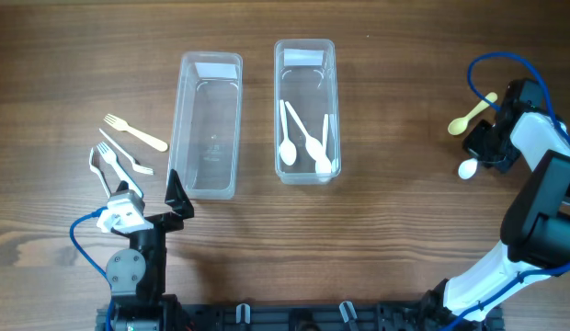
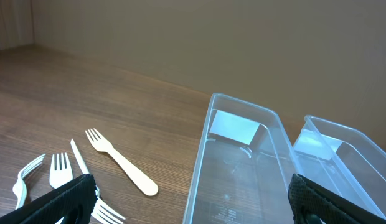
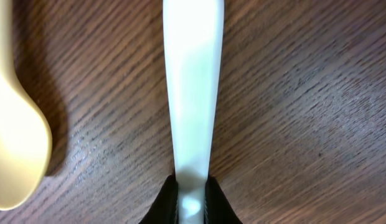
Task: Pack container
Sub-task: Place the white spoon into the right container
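Two clear plastic containers stand side by side. The left one is empty; the right one holds three white spoons. My right gripper at the table's right edge is shut on the handle of a white spoon, whose bowl sticks out toward the left. A cream spoon lies just beside it, also seen in the right wrist view. My left gripper is open and empty at the near end of the left container. Several forks lie left of it.
A cream fork and white forks lie on the wood left of the empty container. A blue cable loops over the right arm near the table's right edge.
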`<act>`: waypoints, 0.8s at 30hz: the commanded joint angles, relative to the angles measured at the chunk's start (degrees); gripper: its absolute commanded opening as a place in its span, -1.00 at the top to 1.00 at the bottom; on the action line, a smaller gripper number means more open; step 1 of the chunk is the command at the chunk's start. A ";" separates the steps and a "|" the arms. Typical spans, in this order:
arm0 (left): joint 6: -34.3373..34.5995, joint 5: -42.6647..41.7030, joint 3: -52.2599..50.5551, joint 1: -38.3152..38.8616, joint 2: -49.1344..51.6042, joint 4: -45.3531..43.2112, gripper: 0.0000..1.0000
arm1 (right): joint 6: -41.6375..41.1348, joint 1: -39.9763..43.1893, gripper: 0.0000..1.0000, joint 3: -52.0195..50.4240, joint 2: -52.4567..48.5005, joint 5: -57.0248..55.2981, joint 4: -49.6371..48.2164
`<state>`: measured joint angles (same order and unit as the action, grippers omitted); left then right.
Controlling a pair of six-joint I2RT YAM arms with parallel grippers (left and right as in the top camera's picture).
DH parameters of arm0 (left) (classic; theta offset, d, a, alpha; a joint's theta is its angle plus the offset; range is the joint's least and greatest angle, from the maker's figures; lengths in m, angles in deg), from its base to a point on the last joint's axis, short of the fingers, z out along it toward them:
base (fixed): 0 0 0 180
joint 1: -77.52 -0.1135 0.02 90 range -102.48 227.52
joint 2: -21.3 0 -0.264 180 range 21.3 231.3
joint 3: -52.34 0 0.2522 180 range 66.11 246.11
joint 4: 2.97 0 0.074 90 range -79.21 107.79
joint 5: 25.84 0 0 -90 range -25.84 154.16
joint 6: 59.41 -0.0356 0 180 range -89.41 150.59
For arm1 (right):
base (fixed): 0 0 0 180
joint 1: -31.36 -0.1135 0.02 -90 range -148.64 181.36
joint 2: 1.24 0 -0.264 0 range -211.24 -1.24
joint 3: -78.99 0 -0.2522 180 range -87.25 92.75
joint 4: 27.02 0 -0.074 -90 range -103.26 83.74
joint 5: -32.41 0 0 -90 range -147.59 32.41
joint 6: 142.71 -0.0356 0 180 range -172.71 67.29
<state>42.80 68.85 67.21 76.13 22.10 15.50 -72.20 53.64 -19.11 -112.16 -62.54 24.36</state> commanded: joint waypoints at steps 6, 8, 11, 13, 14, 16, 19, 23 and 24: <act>-1.11 0.35 -0.28 0.37 -0.42 -0.04 -1.00 | -1.46 -2.34 0.91 2.80 11.26 6.45 5.97; -1.11 0.35 -0.28 0.37 -0.42 -0.07 -1.00 | -1.49 -5.22 0.91 2.80 17.18 9.86 6.47; -1.11 0.35 -0.28 0.37 -0.42 -0.04 -1.00 | -1.53 -11.72 0.91 2.80 23.52 15.54 6.54; -1.11 0.35 -0.28 0.37 -0.42 -0.07 -1.00 | -1.66 -18.53 0.91 2.80 25.55 18.14 5.07; -1.11 0.35 -0.28 0.37 -0.42 -0.07 -1.00 | -1.68 -22.73 0.91 2.80 25.64 19.26 3.82; -1.11 0.35 -0.28 0.37 -0.42 -0.04 -1.00 | -1.92 -30.10 0.91 2.73 25.40 19.85 1.11; -1.11 0.35 -0.28 0.37 -0.42 -0.07 -1.00 | -3.89 -39.28 0.91 2.73 24.68 17.11 -4.35; -1.11 0.35 -0.28 0.37 -0.42 -0.04 -1.00 | -6.49 -47.10 0.91 2.73 21.73 8.35 -8.31; -1.11 0.35 -0.28 0.37 -0.42 -0.07 -1.00 | -6.73 -47.93 0.91 2.73 20.37 8.37 -8.87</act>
<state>42.80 68.85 67.21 76.13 22.10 15.50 -76.90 7.20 -16.94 -88.99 -49.89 16.41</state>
